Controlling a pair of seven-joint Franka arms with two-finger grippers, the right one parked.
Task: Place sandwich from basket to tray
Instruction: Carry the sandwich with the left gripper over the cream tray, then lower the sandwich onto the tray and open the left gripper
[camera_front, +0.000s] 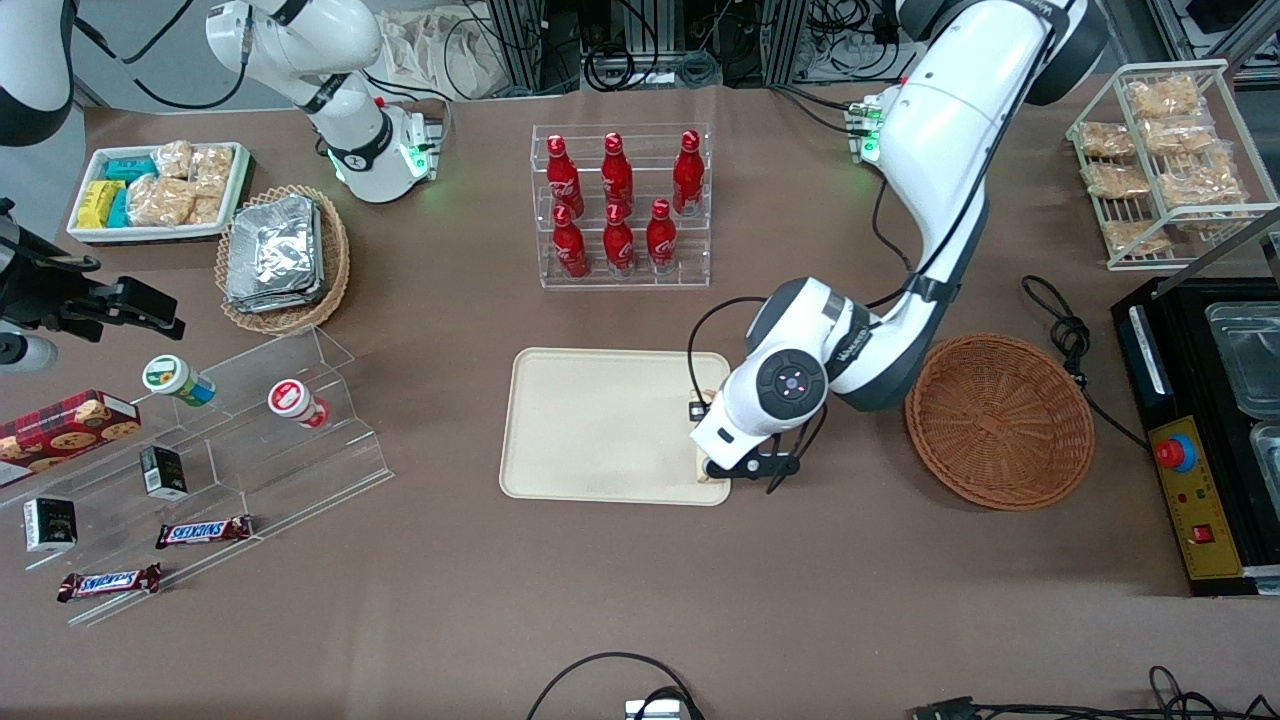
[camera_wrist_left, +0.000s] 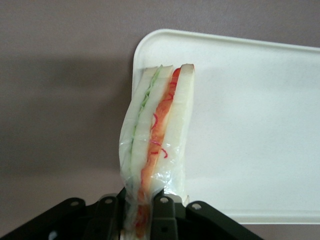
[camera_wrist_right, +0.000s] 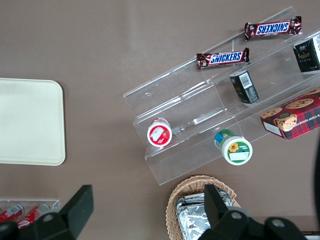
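Front view: end effector (camera_front: 716, 470) grips sandwich (camera_wrist_left: 156, 145) over tray (camera_front: 600, 425).

Pretty even overhead light, soft shadows on the matte brown surface (camera_front: 640, 600). Wrist view's kinda washed out: the cream-beige rectangular tray (camera_wrist_left: 250, 125) nearly blows out, and the black pincer (camera_wrist_left: 142, 220) gripping the wrapped triangular sandwich (camera_wrist_left: 157, 135) looks blurry up close.

Tray (camera_front: 600, 420) sits mid-frame in front view; bottle rack (camera_front: 620, 205) above it, farther from camera. Gripper (camera_front: 735, 468) over tray's corner nearest the basket (camera_front: 1000, 420), clamping the sandwich (camera_wrist_left: 157, 135). Basket just beside tray, toward working arm's end.
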